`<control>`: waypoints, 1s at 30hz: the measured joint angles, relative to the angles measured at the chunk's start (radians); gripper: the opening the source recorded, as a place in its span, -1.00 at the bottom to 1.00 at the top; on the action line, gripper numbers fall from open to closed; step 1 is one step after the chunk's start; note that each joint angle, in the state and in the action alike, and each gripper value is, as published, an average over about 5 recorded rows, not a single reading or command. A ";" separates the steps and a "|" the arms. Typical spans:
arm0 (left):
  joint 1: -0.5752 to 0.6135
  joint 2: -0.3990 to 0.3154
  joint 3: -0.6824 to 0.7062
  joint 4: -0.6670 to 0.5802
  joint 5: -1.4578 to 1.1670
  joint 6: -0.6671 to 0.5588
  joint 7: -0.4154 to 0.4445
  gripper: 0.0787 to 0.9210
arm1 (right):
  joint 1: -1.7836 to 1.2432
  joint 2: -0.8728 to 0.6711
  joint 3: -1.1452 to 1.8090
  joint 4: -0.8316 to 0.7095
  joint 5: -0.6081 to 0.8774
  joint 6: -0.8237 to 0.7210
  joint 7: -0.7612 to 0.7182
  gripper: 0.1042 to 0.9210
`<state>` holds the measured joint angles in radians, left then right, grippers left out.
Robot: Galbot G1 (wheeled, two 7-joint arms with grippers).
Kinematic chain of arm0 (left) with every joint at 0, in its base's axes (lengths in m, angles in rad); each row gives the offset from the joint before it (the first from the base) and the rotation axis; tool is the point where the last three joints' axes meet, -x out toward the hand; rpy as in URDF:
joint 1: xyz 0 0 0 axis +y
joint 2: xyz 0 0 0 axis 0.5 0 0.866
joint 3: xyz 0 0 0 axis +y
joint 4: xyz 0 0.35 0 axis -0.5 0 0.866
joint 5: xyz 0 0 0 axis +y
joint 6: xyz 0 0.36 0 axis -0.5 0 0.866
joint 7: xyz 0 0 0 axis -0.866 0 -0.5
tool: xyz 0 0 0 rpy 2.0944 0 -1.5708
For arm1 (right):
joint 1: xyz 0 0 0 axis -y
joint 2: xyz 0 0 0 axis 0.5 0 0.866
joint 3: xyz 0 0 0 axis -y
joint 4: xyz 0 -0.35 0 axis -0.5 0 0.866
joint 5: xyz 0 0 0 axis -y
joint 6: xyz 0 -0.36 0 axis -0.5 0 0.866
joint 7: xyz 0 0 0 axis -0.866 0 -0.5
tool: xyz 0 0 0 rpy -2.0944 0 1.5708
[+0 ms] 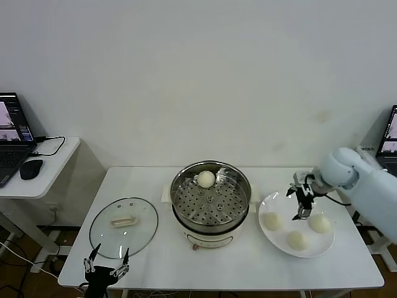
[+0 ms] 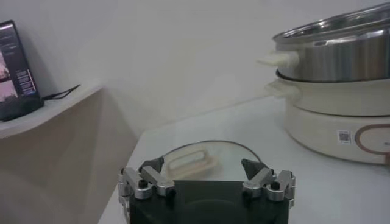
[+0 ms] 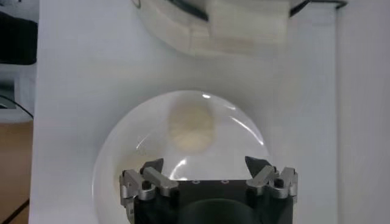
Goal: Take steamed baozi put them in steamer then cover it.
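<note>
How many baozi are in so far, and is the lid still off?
One baozi sits in the steamer. Three wait on the plate; the open right gripper hovers above them. The cover lies on the table, left gripper parked nearby.

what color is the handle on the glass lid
Cream-white. The handle on the cover shows best in the head view.

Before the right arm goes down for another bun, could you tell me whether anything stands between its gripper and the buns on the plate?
Nothing visible does: the right gripper hangs open above the plate, the nearest baozi lying uncovered ahead of it.
</note>
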<state>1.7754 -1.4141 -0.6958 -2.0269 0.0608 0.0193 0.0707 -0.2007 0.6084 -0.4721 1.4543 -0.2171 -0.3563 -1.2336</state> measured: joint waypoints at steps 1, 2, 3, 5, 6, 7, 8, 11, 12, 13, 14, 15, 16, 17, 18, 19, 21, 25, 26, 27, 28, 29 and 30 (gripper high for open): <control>-0.001 -0.001 0.000 0.002 0.001 0.000 0.000 0.77 | -0.007 0.008 0.004 -0.006 -0.005 0.002 0.003 0.76; -0.003 -0.002 0.001 0.004 0.001 0.000 0.000 0.77 | -0.013 0.015 0.007 -0.013 -0.009 0.003 0.006 0.76; -0.004 -0.002 0.001 0.006 0.001 0.001 0.000 0.77 | -0.019 0.023 0.010 -0.020 -0.014 0.005 0.009 0.76; -0.008 -0.003 0.002 0.010 0.001 0.001 0.001 0.77 | -0.031 0.040 0.015 -0.035 -0.024 0.010 0.016 0.76; -0.010 -0.003 0.002 0.011 0.001 0.002 0.001 0.77 | -0.037 0.048 0.017 -0.042 -0.029 0.012 0.020 0.76; -0.011 -0.003 0.002 0.013 0.001 0.002 0.001 0.77 | -0.043 0.057 0.019 -0.050 -0.033 0.015 0.023 0.76; -0.013 -0.003 0.002 0.015 0.001 0.002 0.001 0.77 | -0.049 0.065 0.021 -0.058 -0.038 0.018 0.027 0.76; -0.017 -0.002 0.002 0.020 0.001 0.003 0.002 0.77 | -0.062 0.089 0.026 -0.078 -0.050 0.026 0.037 0.76; -0.018 -0.002 0.002 0.022 0.001 0.003 0.002 0.77 | -0.065 0.096 0.027 -0.085 -0.053 0.029 0.040 0.76; -0.019 -0.002 0.002 0.024 0.001 0.003 0.002 0.77 | -0.068 0.104 0.028 -0.092 -0.057 0.031 0.044 0.76; -0.020 -0.002 0.002 0.026 0.001 0.003 0.002 0.77 | -0.070 0.111 0.029 -0.099 -0.061 0.034 0.048 0.76; -0.022 -0.003 0.002 0.028 0.001 0.003 0.002 0.77 | -0.071 0.119 0.030 -0.106 -0.064 0.037 0.051 0.76; -0.023 -0.003 0.002 0.030 0.001 0.003 0.002 0.77 | -0.073 0.126 0.031 -0.113 -0.068 0.039 0.055 0.76; -0.024 -0.003 0.002 0.032 0.001 0.003 0.002 0.77 | -0.074 0.133 0.032 -0.120 -0.072 0.042 0.059 0.76; -0.025 -0.003 0.002 0.034 0.002 0.003 0.002 0.77 | -0.076 0.140 0.032 -0.126 -0.075 0.044 0.062 0.76; -0.025 -0.003 0.002 0.035 0.002 0.003 0.002 0.77 | -0.078 0.146 0.032 -0.132 -0.078 0.046 0.064 0.76; -0.025 -0.003 0.002 0.037 0.002 0.003 0.002 0.77 | -0.081 0.155 0.033 -0.142 -0.085 0.049 0.067 0.76; -0.025 -0.003 0.001 0.039 0.003 0.003 0.002 0.77 | -0.090 0.164 0.037 -0.153 -0.099 0.055 0.066 0.76; -0.026 -0.003 0.001 0.039 0.003 0.003 0.002 0.77 | -0.093 0.166 0.038 -0.155 -0.103 0.057 0.065 0.76; -0.026 -0.003 0.001 0.039 0.003 0.003 0.003 0.77 | -0.096 0.168 0.040 -0.158 -0.107 0.058 0.064 0.76; -0.026 -0.003 0.001 0.039 0.003 0.003 0.003 0.77 | -0.099 0.171 0.042 -0.161 -0.111 0.059 0.064 0.76; -0.027 -0.003 0.002 0.040 0.003 0.003 0.003 0.77 | -0.102 0.174 0.045 -0.164 -0.114 0.060 0.065 0.76; -0.027 -0.004 0.002 0.040 0.004 0.004 0.003 0.77 | -0.105 0.177 0.047 -0.167 -0.117 0.061 0.066 0.76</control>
<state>1.7479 -1.4178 -0.6936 -1.9868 0.0644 0.0228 0.0736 -0.3059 0.7851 -0.4250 1.2870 -0.3336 -0.2958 -1.1675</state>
